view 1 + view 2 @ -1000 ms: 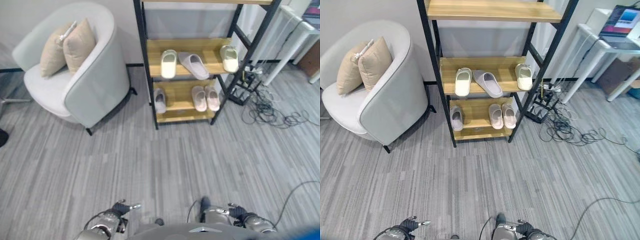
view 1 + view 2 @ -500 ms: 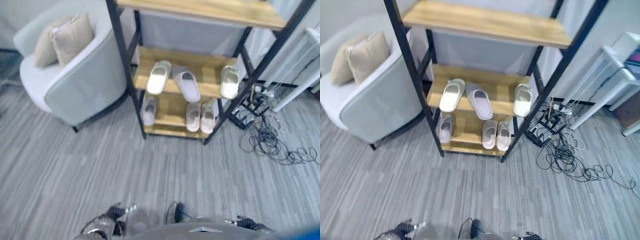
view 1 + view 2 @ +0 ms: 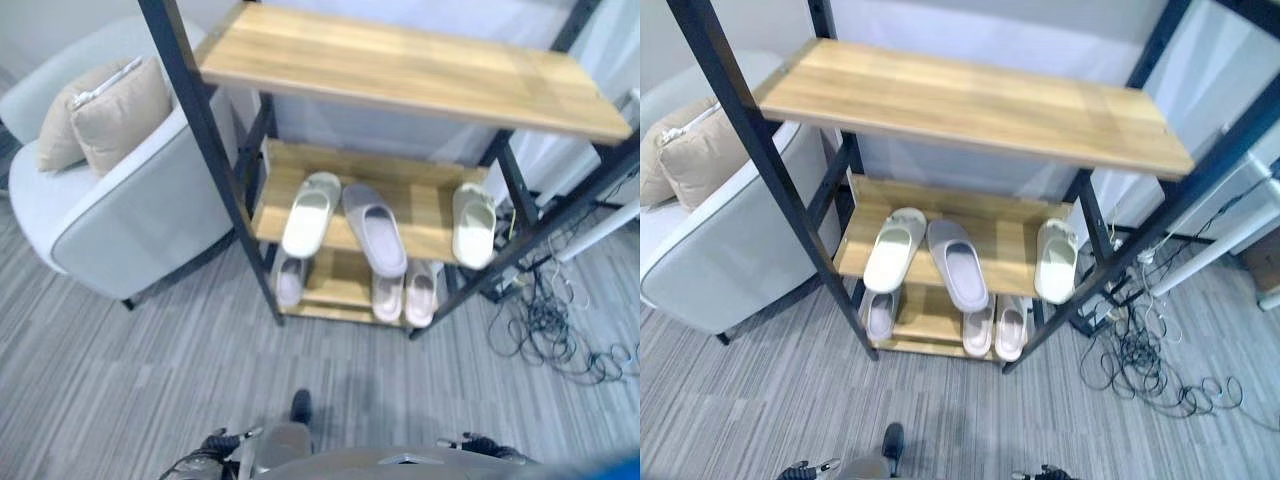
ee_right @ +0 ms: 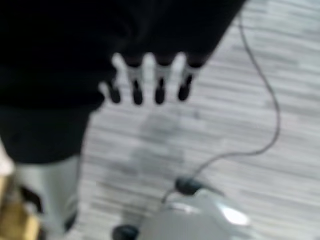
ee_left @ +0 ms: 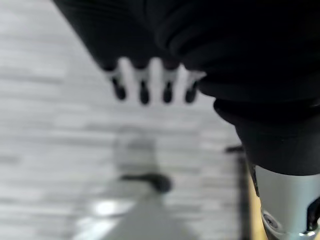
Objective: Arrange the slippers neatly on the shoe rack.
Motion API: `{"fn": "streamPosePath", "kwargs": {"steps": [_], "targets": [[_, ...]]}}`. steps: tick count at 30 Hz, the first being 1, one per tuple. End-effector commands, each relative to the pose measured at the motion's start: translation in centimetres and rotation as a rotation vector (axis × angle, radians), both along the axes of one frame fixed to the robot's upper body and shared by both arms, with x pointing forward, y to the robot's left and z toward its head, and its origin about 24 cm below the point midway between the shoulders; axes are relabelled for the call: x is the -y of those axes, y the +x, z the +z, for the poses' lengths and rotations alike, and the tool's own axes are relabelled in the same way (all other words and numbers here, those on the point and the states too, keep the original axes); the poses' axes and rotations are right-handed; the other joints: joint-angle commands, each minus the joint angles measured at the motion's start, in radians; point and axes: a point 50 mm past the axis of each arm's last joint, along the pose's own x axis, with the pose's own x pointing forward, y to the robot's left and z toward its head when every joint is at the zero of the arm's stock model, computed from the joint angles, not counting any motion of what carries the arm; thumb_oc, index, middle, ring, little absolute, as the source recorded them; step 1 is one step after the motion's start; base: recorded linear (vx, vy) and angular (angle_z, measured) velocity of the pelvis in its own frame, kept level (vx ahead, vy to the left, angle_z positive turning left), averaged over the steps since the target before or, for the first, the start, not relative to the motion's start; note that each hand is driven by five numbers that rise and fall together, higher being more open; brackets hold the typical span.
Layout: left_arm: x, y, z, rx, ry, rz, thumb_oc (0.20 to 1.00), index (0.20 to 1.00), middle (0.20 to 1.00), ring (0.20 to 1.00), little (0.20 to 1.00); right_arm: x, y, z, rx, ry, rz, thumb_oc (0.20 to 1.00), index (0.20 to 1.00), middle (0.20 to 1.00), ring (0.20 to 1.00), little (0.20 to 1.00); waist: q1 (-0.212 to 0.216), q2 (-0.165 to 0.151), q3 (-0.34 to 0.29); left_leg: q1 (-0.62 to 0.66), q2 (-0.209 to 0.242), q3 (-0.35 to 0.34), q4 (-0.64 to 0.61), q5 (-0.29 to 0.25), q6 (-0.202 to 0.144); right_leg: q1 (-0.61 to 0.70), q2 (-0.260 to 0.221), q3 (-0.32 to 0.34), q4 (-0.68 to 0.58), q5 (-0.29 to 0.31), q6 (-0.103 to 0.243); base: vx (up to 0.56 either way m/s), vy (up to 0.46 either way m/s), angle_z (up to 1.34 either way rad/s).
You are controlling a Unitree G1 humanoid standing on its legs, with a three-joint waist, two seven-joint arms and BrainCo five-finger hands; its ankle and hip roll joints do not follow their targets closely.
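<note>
On the shoe rack [image 3: 830,180] slippers [image 3: 960,265] are seen, well apart from both hands' fingers [image 5: 143,90], which are held straight and empty above the floor [image 4: 280,75].

We see a grey striped floor [image 3: 150,370], a pale grey armchair [image 3: 120,215] with two beige cushions [image 3: 105,110] against the light wall [image 3: 990,25], and tangled black cables [image 3: 1145,375] beside white table legs [image 3: 1215,245]

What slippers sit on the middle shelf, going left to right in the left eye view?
Cream slipper → grey slipper → a second cream slipper, set apart at the right end of the middle shelf.
</note>
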Motion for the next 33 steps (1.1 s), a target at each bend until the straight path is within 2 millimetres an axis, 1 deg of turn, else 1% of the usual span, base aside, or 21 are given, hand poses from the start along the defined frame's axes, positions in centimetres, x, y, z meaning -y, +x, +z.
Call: {"fn": "streamPosePath", "kwargs": {"steps": [1, 3, 4, 6, 7, 8, 9, 10, 13, 15, 16, 18, 19, 21, 22, 23, 24, 26, 30, 31, 33], "targets": [[-1.3, 1.9, 0.9, 0.086, 0.084, 0.040, 1.000, 1.000, 1.000, 1.000, 1.000, 0.1, 2.3, 0.6, 0.084, -0.015, 0.029, 1.000, 1.000, 1.000, 1.000, 1.000, 0.038, 0.011, -0.006, -0.002, 0.014, 0.003, 0.102, -0.066, -0.062, -0.118, -0.094, 0.077, 0.251, 0.124, 0.092, 0.05, 0.128, 0.19], [-1.4, 3.2, 1.4, 0.128, 0.115, -0.012, 1.000, 1.000, 1.000, 1.000, 1.000, -0.1, 2.5, 0.6, 0.095, -0.011, 0.039, 1.000, 1.000, 1.000, 1.000, 1.000, 0.016, 0.036, 0.004, 0.030, 0.013, -0.005, 0.091, -0.070, -0.053, -0.173, -0.083, 0.075, 0.300, 0.118, 0.078, 0.06, 0.089, 0.16], [-1.3, 3.2, 1.4, 0.128, 0.115, -0.012, 1.000, 1.000, 1.000, 1.000, 1.000, -0.1, 2.5, 0.6, 0.095, -0.011, 0.039, 1.000, 1.000, 1.000, 1.000, 1.000, 0.015, 0.036, 0.006, 0.033, 0.012, -0.006, 0.091, -0.071, -0.054, -0.171, -0.084, 0.074, 0.303, 0.115, 0.078, 0.06, 0.034, 0.00], [-1.3, 3.5, 1.5, 0.137, 0.117, -0.026, 1.000, 1.000, 1.000, 1.000, 1.000, -0.1, 2.4, 0.6, 0.096, -0.013, 0.043, 1.000, 1.000, 1.000, 1.000, 1.000, 0.006, 0.042, 0.009, 0.045, 0.012, -0.008, 0.082, -0.071, -0.055, -0.174, -0.081, 0.069, 0.284, 0.101, 0.072, 0.02, -0.014, 0.01], [-0.9, 3.6, 1.4, 0.141, 0.113, -0.058, 1.000, 1.000, 1.000, 1.000, 1.000, 0.0, 2.2, 0.6, 0.095, -0.016, 0.039, 1.000, 1.000, 1.000, 1.000, 1.000, -0.007, 0.050, 0.010, 0.064, 0.015, -0.010, 0.068, -0.075, -0.059, -0.173, -0.063, 0.066, 0.227, 0.070, 0.059, 0.01, -0.030, 0.14], [-0.9, 3.6, 1.4, 0.141, 0.113, -0.058, 1.000, 1.000, 1.000, 1.000, 1.000, 0.0, 2.2, 0.6, 0.095, -0.016, 0.039, 1.000, 1.000, 1.000, 1.000, 1.000, -0.007, 0.050, 0.010, 0.064, 0.015, -0.010, 0.068, -0.075, -0.059, -0.172, -0.063, 0.066, 0.227, 0.070, 0.059, -0.02, -0.095, 0.17], [-0.6, 3.4, 1.3, 0.137, 0.101, -0.074, 1.000, 1.000, 1.000, 1.000, 1.000, -0.1, 1.5, 0.4, 0.074, -0.011, 0.038, 1.000, 1.000, 1.000, 1.000, 1.000, -0.007, 0.044, 0.012, 0.054, 0.008, -0.009, 0.087, -0.083, -0.064, -0.144, -0.052, 0.066, 0.137, 0.052, 0.055, -0.05, -0.104, 0.17], [-0.4, 3.4, 1.2, 0.137, 0.103, -0.093, 1.000, 1.000, 1.000, 1.000, 1.000, 0.0, 1.4, 0.4, 0.073, -0.015, 0.040, 1.000, 1.000, 1.000, 1.000, 1.000, -0.005, 0.041, 0.013, 0.049, 0.006, -0.011, 0.095, -0.082, -0.067, -0.126, -0.047, 0.069, 0.109, 0.046, 0.053, -0.05, -0.104, 0.21], [-0.3, 3.2, 1.1, 0.133, 0.100, -0.104, 1.000, 1.000, 1.000, 1.000, 1.000, 0.0, 1.1, 0.3, 0.066, -0.011, 0.051, 1.000, 1.000, 1.000, 1.000, 1.000, -0.003, 0.038, 0.013, 0.047, 0.009, -0.015, 0.096, -0.074, -0.074, -0.113, -0.031, 0.079, 0.093, 0.036, 0.048, -0.04, -0.088, 0.29], [0.4, 2.6, 0.7, 0.118, 0.067, -0.107, 1.000, 1.000, 1.000, 1.000, 1.000, 0.2, 0.8, 0.3, 0.050, -0.016, 0.063, 1.000, 1.000, 1.000, 1.000, 1.000, 0.005, 0.039, 0.007, 0.047, 0.019, -0.017, 0.086, -0.059, -0.088, -0.088, -0.023, 0.057, 0.053, 0.028, 0.037, -0.09, -0.117, -0.04], [0.6, 2.5, 0.6, 0.119, 0.047, -0.082, 1.000, 1.000, 1.000, 1.000, 1.000, 0.7, 1.4, 0.5, 0.064, -0.026, 0.073, 1.000, 1.000, 1.000, 1.000, 1.000, 0.008, 0.034, 0.016, 0.007, 0.023, -0.024, 0.118, -0.049, -0.107, -0.086, -0.018, 0.040, 0.047, 0.019, 0.026, -0.10, -0.093, 0.09], [0.6, 2.7, 0.7, 0.124, 0.036, -0.074, 1.000, 1.000, 1.000, 1.000, 1.000, 0.9, 1.9, 0.7, 0.075, -0.034, 0.081, 1.000, 1.000, 1.000, 1.000, 1.000, 0.009, 0.030, 0.025, -0.029, 0.031, -0.010, 0.155, -0.038, -0.122, -0.086, -0.021, 0.021, 0.046, 0.014, 0.020, -0.13, -0.024, 0.41], [0.9, 2.9, 0.6, 0.133, 0.010, -0.059, 1.000, 1.000, 1.000, 1.000, 1.000, 1.1, 3.0, 1.0, 0.091, -0.051, 0.137, 1.000, 1.000, 1.000, 1.000, 1.000, 0.012, 0.024, 0.034, -0.067, 0.076, 0.022, 0.200, -0.021, -0.140, -0.094, -0.029, 0.000, 0.056, 0.011, 0.010, -0.14, 0.046, 0.71], [1.0, 3.0, 0.6, 0.138, 0.003, -0.054, 1.000, 1.000, 1.000, 1.000, 1.000, 1.2, 3.1, 1.0, 0.094, -0.057, 0.152, 1.000, 1.000, 1.000, 1.000, 1.000, 0.017, 0.024, 0.038, -0.067, 0.088, 0.008, 0.202, -0.018, -0.144, -0.095, -0.031, -0.001, 0.060, 0.013, 0.010, -0.05, 0.069, 0.59], [0.9, 2.9, 0.6, 0.154, -0.016, -0.008, 1.000, 1.000, 1.000, 1.000, 1.000, 1.3, 3.4, 1.1, 0.101, -0.060, 0.172, 1.000, 1.000, 1.000, 1.000, 1.000, 0.039, 0.021, 0.041, -0.040, 0.102, -0.100, 0.172, -0.016, -0.160, -0.097, -0.032, 0.017, 0.063, 0.021, 0.013, 0.01, 0.055, 0.34], [0.9, 2.9, 0.6, 0.154, -0.016, -0.008, 1.000, 1.000, 1.000, 1.000, 1.000, 1.3, 3.4, 1.1, 0.101, -0.060, 0.172, 1.000, 1.000, 1.000, 1.000, 1.000, 0.039, 0.021, 0.040, -0.040, 0.102, -0.100, 0.172, -0.016, -0.160, -0.097, -0.032, 0.017, 0.063, 0.021, 0.013, 0.04, 0.148, 0.12], [0.9, 2.3, 0.5, 0.144, -0.016, 0.017, 1.000, 1.000, 1.000, 1.000, 1.000, 1.8, 3.2, 1.2, 0.097, -0.067, 0.180, 1.000, 1.000, 1.000, 1.000, 1.000, 0.043, 0.031, 0.036, -0.004, 0.119, -0.202, 0.115, -0.030, -0.165, -0.100, -0.032, 0.036, 0.067, 0.020, 0.021, 0.09, 0.171, 0.03], [0.6, 2.1, 0.4, 0.124, 0.000, 0.013, 1.000, 1.000, 1.000, 1.000, 1.000, 1.9, 3.7, 1.4, 0.107, -0.074, 0.179, 1.000, 1.000, 1.000, 1.000, 1.000, 0.037, 0.039, 0.020, 0.034, 0.131, -0.197, 0.052, -0.027, -0.175, -0.100, -0.041, 0.039, 0.069, 0.020, 0.032, 0.12, 0.219, -0.21], [0.6, 1.3, 0.2, 0.079, 0.017, -0.051, 1.000, 1.000, 1.000, 1.000, 1.000, 1.2, 3.2, 1.1, 0.113, -0.036, 0.114, 1.000, 1.000, 1.000, 1.000, 1.000, 0.021, 0.041, -0.005, 0.063, 0.093, -0.160, 0.035, -0.052, -0.157, -0.090, -0.100, 0.054, 0.039, 0.064, 0.063, 0.08, 0.225, -0.26], [0.7, 1.0, 0.1, 0.058, 0.022, -0.080, 1.000, 1.000, 1.000, 1.000, 1.000, 0.8, 3.2, 1.0, 0.113, -0.035, 0.135, 1.000, 1.000, 1.000, 1.000, 1.000, 0.021, 0.046, -0.006, 0.060, 0.075, -0.146, 0.049, -0.068, -0.141, -0.093, -0.121, 0.068, 0.028, 0.077, 0.073, 0.03, 0.181, -0.22], [0.7, 1.1, 0.2, 0.053, 0.029, -0.090, 1.000, 1.000, 1.000, 1.000, 1.000, 0.6, 3.4, 1.0, 0.116, -0.034, 0.143, 1.000, 1.000, 1.000, 1.000, 1.000, 0.019, 0.049, -0.008, 0.060, 0.068, -0.138, 0.051, -0.074, -0.136, -0.094, -0.130, 0.070, 0.025, 0.077, 0.076, 0.00, 0.116, -0.25]]}}
